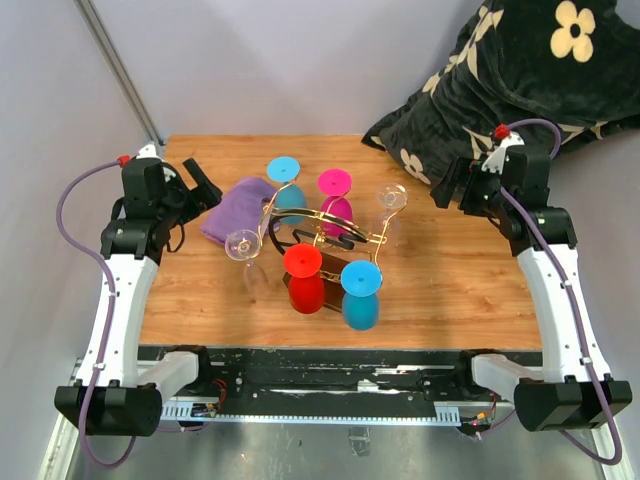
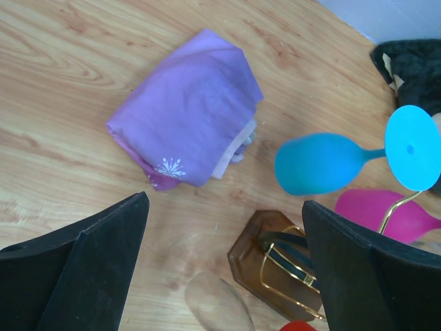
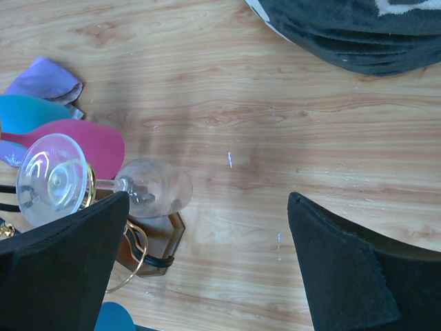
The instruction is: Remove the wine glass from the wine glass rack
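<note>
The wine glass rack [image 1: 322, 232], gold wire on a dark brown base [image 2: 265, 258], stands mid-table with several wine glasses hanging upside down from it: two blue [image 1: 360, 295], a pink [image 1: 336, 200], a red [image 1: 304, 280] and two clear [image 1: 243, 246]. My left gripper [image 1: 203, 183] hovers open at the rack's far left, over bare wood beside a clear glass [image 2: 217, 303] and a blue glass [image 2: 320, 164]. On the rack's far right my right gripper [image 1: 447, 186] hangs open, with a clear wine glass [image 3: 155, 187] just left of its gap. Neither holds anything.
A folded purple cloth [image 1: 237, 208] lies left of the rack, below the left gripper [image 2: 224, 205]. A black flowered pillow [image 1: 520, 70] overlaps the table's far right corner. Bare wood lies under the right gripper [image 3: 207, 201].
</note>
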